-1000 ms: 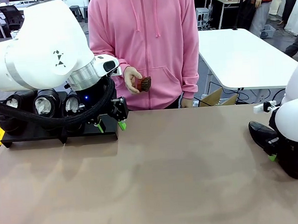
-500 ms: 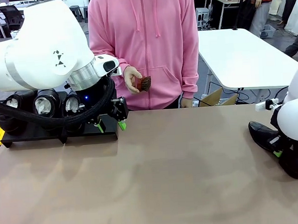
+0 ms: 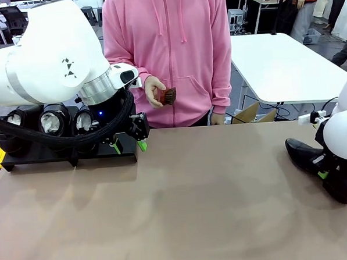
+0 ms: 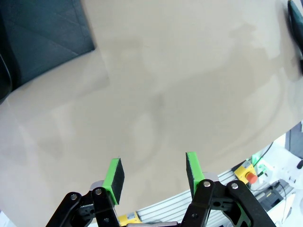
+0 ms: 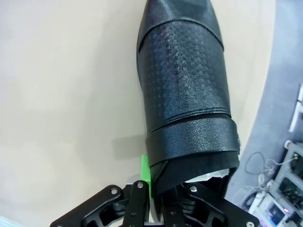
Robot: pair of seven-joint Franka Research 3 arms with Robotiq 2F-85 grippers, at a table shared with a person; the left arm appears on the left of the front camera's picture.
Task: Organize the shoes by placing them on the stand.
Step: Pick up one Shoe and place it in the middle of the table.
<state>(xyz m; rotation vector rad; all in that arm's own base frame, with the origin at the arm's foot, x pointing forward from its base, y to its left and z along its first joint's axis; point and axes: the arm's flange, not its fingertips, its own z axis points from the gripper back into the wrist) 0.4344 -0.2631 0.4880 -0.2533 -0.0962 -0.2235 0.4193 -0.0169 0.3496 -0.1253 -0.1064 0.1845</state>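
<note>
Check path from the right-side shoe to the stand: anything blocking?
Tabletop between the shoe in the right tool and the stand is bare. But the left tool hangs open at the stand's right end, in front of the free spot, so it likely has to move first.

A robotics lab or open test hall: a white robot arm point(image 3: 47, 55) works at a plain brown table point(image 3: 183, 205), with more white tables point(image 3: 281, 66), office chairs point(image 3: 13, 19) and equipment cables point(image 5: 265, 163) behind it.

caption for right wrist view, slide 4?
Right gripper shut on the collar of a black dress shoe just lifted off the table.
</note>
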